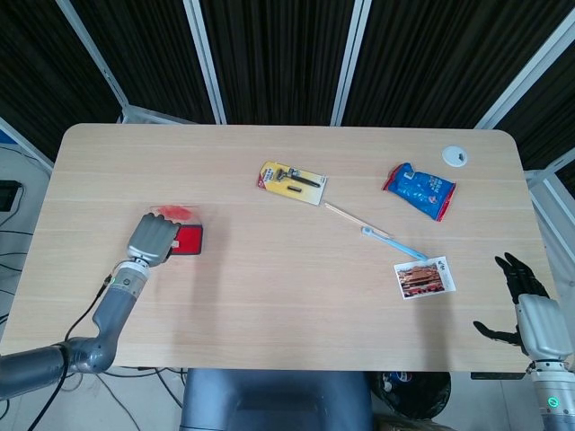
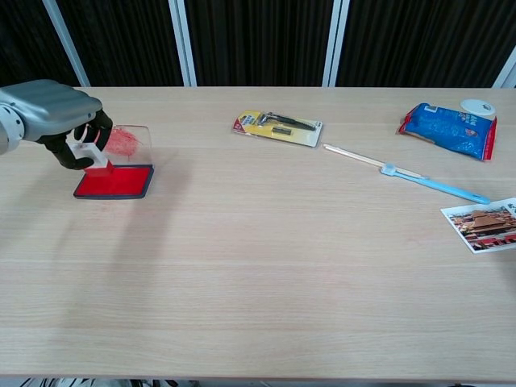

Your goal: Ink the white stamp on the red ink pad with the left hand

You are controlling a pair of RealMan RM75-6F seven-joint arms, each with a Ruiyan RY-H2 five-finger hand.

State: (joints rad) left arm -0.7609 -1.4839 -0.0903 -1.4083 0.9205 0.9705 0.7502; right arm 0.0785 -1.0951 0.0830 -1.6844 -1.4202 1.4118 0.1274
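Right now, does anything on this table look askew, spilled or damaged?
Nothing spilled or broken. The clear lid behind the red ink pad carries red smears. The left hand holds the white stamp slightly tilted above the pad's left end. Other items lie flat, scattered at angles.
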